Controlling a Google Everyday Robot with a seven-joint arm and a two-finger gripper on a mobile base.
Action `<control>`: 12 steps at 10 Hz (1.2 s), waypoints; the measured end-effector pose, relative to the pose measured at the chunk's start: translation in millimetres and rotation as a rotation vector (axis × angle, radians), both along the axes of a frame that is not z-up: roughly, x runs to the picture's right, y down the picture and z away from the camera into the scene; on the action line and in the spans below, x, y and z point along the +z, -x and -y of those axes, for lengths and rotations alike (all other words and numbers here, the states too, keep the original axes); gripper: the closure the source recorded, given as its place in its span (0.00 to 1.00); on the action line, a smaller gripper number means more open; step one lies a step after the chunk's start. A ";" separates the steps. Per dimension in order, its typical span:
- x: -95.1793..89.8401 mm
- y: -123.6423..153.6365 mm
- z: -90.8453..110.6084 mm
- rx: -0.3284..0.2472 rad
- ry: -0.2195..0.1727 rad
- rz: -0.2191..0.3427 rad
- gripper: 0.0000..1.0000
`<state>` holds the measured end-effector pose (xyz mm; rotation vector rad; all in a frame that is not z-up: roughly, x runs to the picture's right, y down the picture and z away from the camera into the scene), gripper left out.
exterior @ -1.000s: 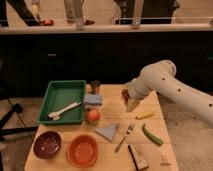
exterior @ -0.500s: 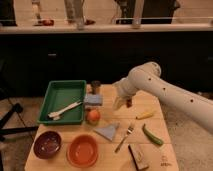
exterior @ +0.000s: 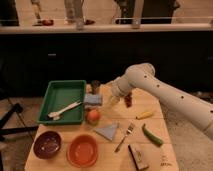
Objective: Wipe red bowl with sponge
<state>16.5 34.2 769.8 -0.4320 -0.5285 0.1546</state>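
Pincer (exterior: 114, 99): yours, above the middle of the table (exterior: 167, 145), just at 3 o'clock of the sponge (exterior: 93, 99). You cannot tell whether it is spread or pressed together.
Sponge: light blue block beside the green tray (exterior: 60, 88).
Orange fruit (exterior: 93, 116): 6 o'clock of the sponge.
Grey-blue cloth (exterior: 107, 131): 6 o'clock of the pincer.
Red bowl (exterior: 82, 150): near the table's front edge, 7 o'clock of the pincer, well apart.
Maroon bowl (exterior: 47, 144): at the red bowl's 9 o'clock.
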 end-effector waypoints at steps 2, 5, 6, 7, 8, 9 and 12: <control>6.1 13.6 1.0 -0.010 0.018 0.020 0.20; 12.8 40.7 1.0 -0.067 0.041 0.036 0.20; 15.4 43.4 1.0 -0.080 0.048 0.038 0.20; 18.2 46.2 0.8 -0.092 0.056 0.040 0.20; 22.7 48.4 0.1 -0.103 0.066 0.040 0.20; 25.4 49.8 -0.5 -0.109 0.073 0.039 0.20; 37.6 46.1 -5.7 -0.106 0.111 -0.008 0.20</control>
